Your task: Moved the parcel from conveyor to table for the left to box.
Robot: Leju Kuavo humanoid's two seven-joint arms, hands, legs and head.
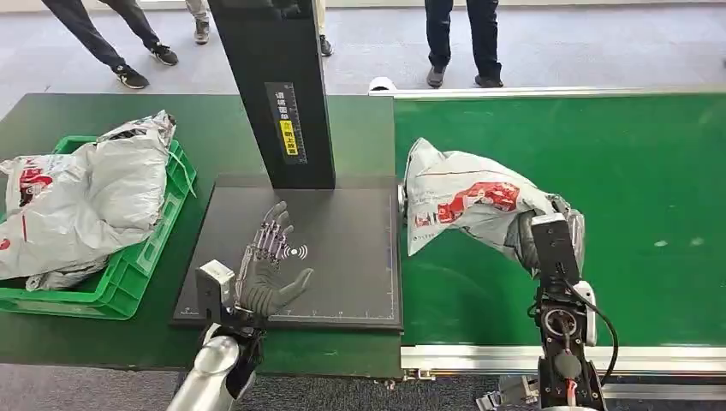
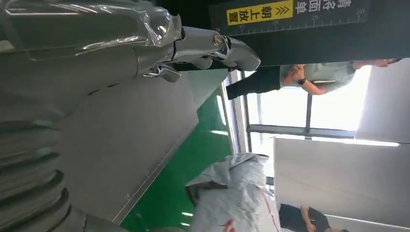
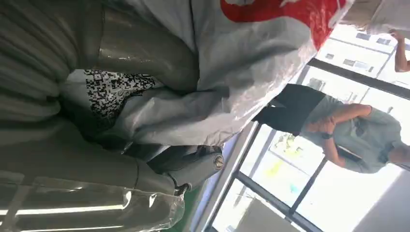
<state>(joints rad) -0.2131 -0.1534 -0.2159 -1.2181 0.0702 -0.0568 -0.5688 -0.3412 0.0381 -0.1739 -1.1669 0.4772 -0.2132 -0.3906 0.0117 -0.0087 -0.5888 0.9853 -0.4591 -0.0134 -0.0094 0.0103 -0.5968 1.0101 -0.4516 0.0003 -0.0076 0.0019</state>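
A grey-white plastic parcel (image 1: 467, 201) with red print sits at the left end of the green conveyor (image 1: 616, 171), next to the black weighing pad (image 1: 342, 248). My right hand (image 1: 548, 233) grips its right end, and the wrist box hides most of the fingers. In the right wrist view the parcel (image 3: 232, 72) is wrapped against my palm with the thumb (image 3: 193, 166) over it. My left hand (image 1: 270, 265) hovers over the pad's near left part, fingers spread and holding nothing. The left wrist view shows its fingers (image 2: 212, 46) above the pad and the parcel (image 2: 237, 198) beyond.
A green crate (image 1: 137, 274) at the table's left holds several grey parcels (image 1: 86, 193). A black scanner column (image 1: 278, 86) rises behind the pad. People stand beyond the table and conveyor (image 1: 462, 38). The conveyor's metal rail (image 1: 514, 355) runs along its near edge.
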